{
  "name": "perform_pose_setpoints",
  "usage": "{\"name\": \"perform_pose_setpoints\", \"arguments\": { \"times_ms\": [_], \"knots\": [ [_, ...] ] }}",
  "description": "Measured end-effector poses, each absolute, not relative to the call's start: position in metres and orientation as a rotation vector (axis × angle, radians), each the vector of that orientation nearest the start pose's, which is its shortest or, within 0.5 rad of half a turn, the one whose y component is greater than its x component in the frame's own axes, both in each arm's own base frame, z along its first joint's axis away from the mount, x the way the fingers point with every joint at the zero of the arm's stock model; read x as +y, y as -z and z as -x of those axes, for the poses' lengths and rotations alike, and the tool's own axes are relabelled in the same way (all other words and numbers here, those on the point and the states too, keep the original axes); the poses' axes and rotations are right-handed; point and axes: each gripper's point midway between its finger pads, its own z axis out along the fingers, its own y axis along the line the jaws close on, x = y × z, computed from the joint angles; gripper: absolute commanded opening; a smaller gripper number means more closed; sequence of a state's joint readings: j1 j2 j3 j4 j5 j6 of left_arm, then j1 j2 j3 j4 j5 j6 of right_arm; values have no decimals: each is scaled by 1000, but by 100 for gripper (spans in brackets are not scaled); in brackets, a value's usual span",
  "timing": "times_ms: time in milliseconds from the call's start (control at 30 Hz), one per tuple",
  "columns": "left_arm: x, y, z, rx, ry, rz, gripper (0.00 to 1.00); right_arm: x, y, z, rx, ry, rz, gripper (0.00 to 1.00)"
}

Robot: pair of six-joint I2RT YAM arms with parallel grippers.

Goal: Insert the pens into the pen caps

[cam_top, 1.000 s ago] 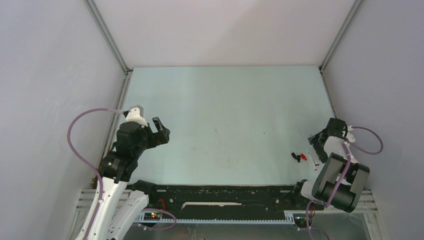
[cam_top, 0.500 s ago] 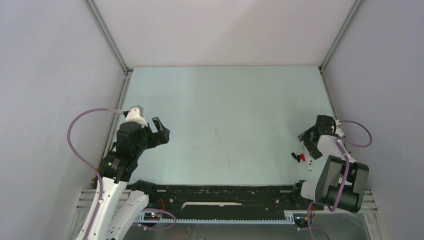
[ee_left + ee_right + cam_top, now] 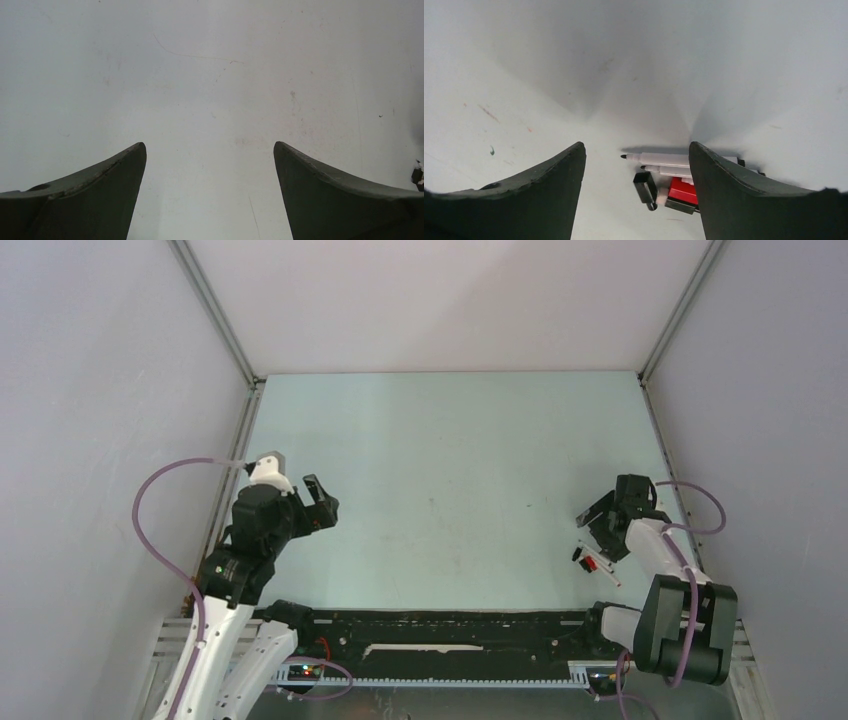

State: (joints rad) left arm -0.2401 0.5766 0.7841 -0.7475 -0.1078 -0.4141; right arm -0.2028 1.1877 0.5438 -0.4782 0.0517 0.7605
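Pale green tabletop (image 3: 450, 470) fills the cell between grey-white walls (image 3: 120, 390), and everything you need sits near its right edge, close to the near side. Two thin white pen barrels (image 3: 664, 159) lie side by side there, touching or nearly so, with their dark tips pointing to the left of the right wrist view. A small black cap (image 3: 645, 186) lies loose just below them, next to a red piece (image 3: 684, 190). Your right pincer (image 3: 636, 146) hangs above this cluster with its fingers spread and nothing between them. Your left pincer (image 3: 210, 145) is wide open and empty over bare surface, well apart from the pens. The main risk is the crowding. If you close on the barrels as they lie, you will likely catch both at once, or push the cap and the red piece aside. A grip low on a barrel could also roll it towards the wall. The cap is tiny, so a slightly skewed pinch may flick it away. The right finger hides the middle of both pens and part of the red piece, so you cannot tell whether more caps lie behind it. From above the cluster is too small to sort out. Whether the red piece is a cap is unclear.
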Motion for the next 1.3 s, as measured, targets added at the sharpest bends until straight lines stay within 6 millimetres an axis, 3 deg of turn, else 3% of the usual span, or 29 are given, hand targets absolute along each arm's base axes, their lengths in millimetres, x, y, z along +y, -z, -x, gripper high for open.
{"name": "perform_pose_setpoints", "arguments": {
  "times_ms": [467, 600, 700, 867, 933, 1133, 1300],
  "knots": [
    [-49, -211, -212, 2075, 283, 254, 100, 25, -24, -236, 2470, -214, -1102, 77],
    [-49, -212, -212, 2072, 284, 254, 100, 34, -26, -235, 2489, -217, -1036, 85],
    [-49, -212, -212, 2072, 285, 254, 100, 28, -37, -233, 2476, -163, -1020, 99],
    [-49, -212, -212, 2072, 285, 254, 100, 9, -65, -229, 2353, -85, -1076, 100],
    [-49, -212, -212, 2072, 284, 254, 100, 0, -69, -221, 2315, -66, -1147, 94],
    [-49, -212, -212, 2072, 285, 254, 100, -28, -57, -207, 2249, -14, -1364, 84],
    [-49, -212, -212, 2071, 285, 253, 100, -29, -41, -200, 2291, -5, -1449, 80]
  ]
}}
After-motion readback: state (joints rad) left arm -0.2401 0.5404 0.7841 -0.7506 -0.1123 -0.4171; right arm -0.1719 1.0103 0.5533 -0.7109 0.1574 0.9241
